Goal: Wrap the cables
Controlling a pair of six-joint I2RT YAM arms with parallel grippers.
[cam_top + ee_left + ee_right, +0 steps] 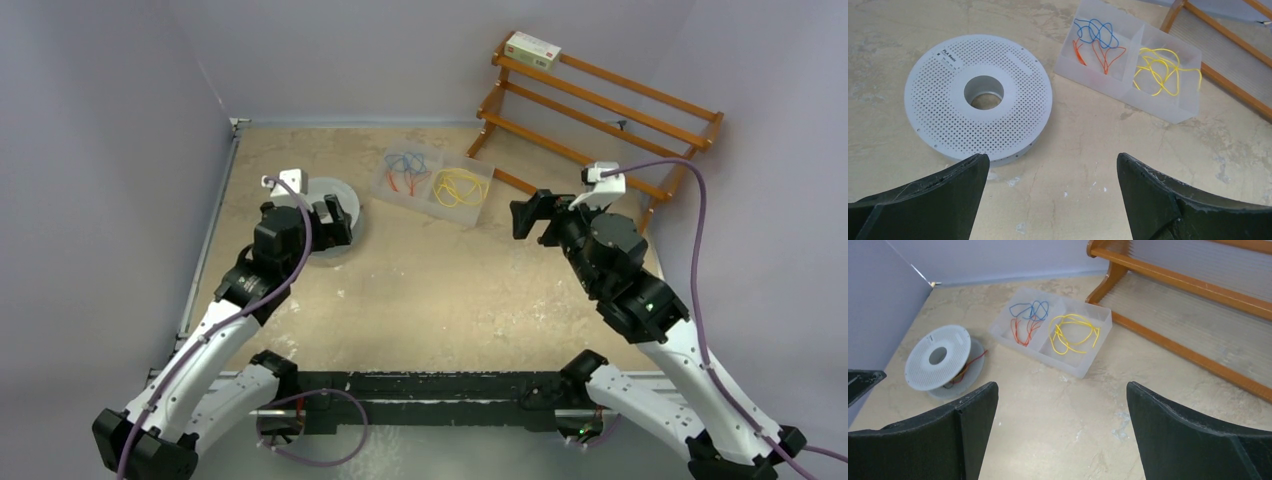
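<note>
In the right compartment of a clear tray (1168, 111) on the table (1088, 150), the yellow cables (1157, 70) are seen lying in a loose tangle, with red and blue wires (1097, 40) kept in the left compartment. A white perforated spool (948, 110) is laid flat to the tray's left. The left tool (1052, 159) and the right tool (1062, 386) are held wide apart above the table, with nothing gripped.
</note>
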